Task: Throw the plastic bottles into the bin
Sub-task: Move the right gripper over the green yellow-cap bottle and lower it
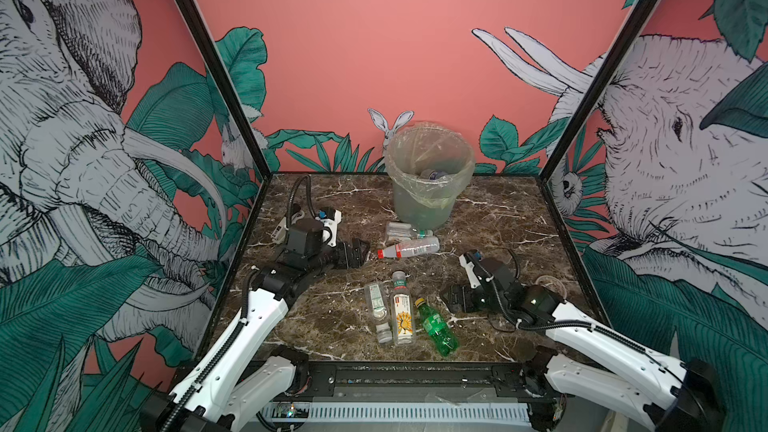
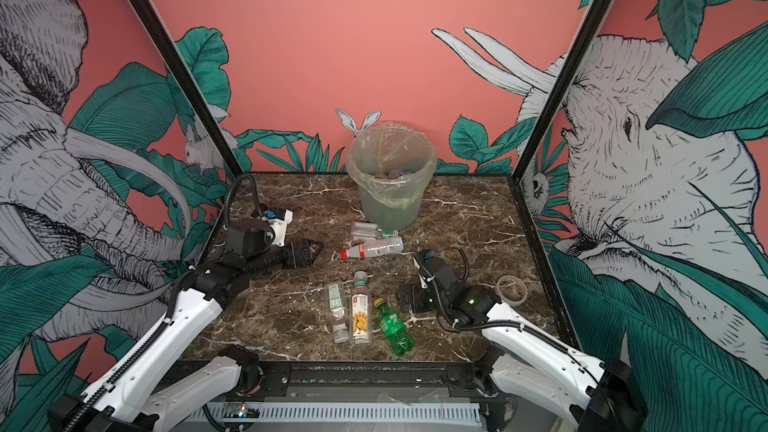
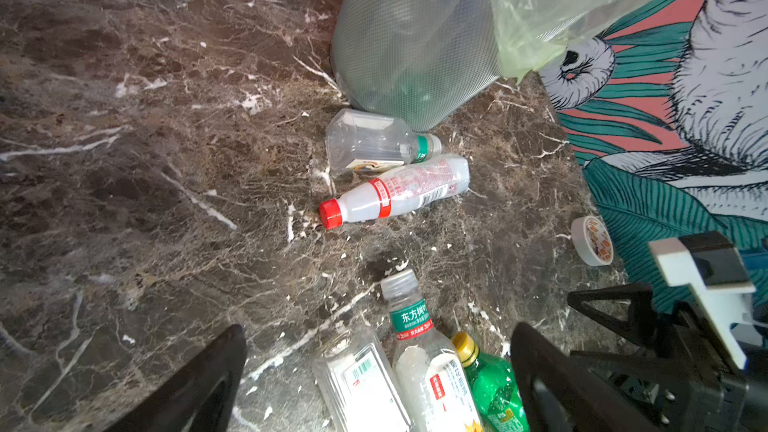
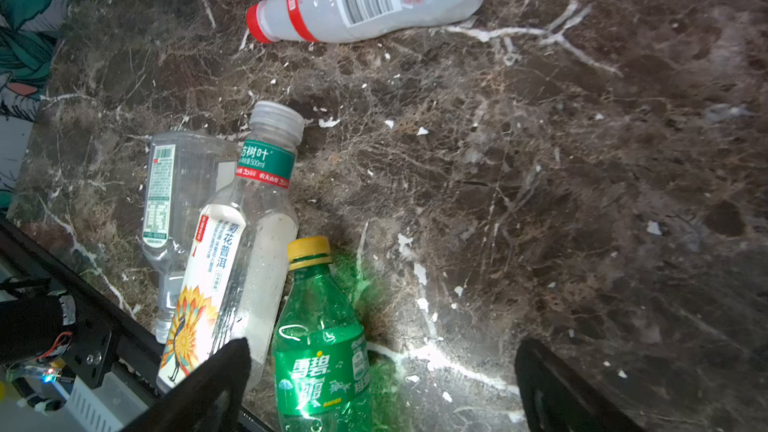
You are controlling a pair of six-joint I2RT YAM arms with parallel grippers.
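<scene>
The bin [image 1: 419, 205] stands at the back middle of the marble table, and some bottles show inside it. In front of it lie a clear green-banded bottle [image 1: 405, 231] and a red-capped bottle [image 1: 409, 249]. Nearer the front edge a flat clear bottle [image 1: 377, 309], a peacock-label bottle [image 1: 402, 313] and a green bottle [image 1: 436, 326] lie side by side. My left gripper [image 1: 362, 252] is open and empty, left of the red-capped bottle [image 3: 395, 193]. My right gripper [image 1: 445, 295] is open and empty, just right of the green bottle [image 4: 320, 347].
A tape roll [image 1: 550, 284] lies by the right wall behind my right arm. A white-and-black stapler [image 1: 280, 227] sits partly hidden behind my left arm. Printed walls close the table on three sides, and a black rail [image 1: 395, 367] runs along the front.
</scene>
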